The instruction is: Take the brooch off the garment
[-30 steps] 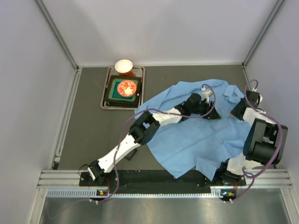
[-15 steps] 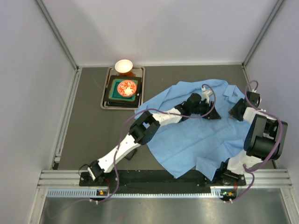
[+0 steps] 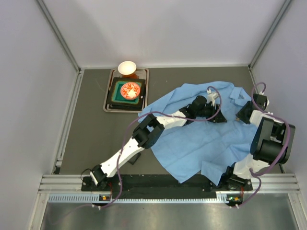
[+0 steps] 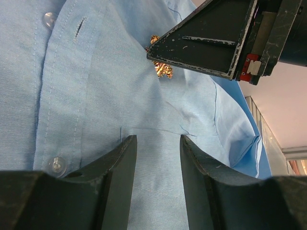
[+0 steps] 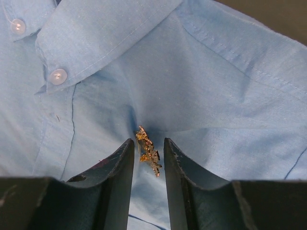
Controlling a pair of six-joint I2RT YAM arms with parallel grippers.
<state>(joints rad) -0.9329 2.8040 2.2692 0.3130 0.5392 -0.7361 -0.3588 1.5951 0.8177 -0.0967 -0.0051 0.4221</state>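
Note:
The garment (image 3: 206, 143) is a light blue shirt spread over the right half of the table. The brooch (image 5: 147, 149), small and gold-toned, stands edge-on on the fabric below the collar (image 5: 96, 33). My right gripper (image 5: 148, 143) is narrowly open, with a finger on each side of the brooch and a small gap on both sides. My left gripper (image 4: 158, 140) is open, its tips resting on the shirt (image 4: 96, 96) just short of the brooch (image 4: 163, 70), which the right gripper's finger (image 4: 211, 43) partly covers. In the top view both grippers, left (image 3: 217, 116) and right (image 3: 241, 114), meet near the collar, and the brooch shows as a small gold spot at the right gripper's tip.
A metal tray (image 3: 108, 101) at the back left holds a green square dish with an orange thing (image 3: 128, 90). A white bowl (image 3: 127, 68) sits at its far end. Enclosure walls close in on the left, back and right.
The right arm has barely moved, and its gripper is no closer to the left gripper. The left arm and the shirt have not visibly moved.

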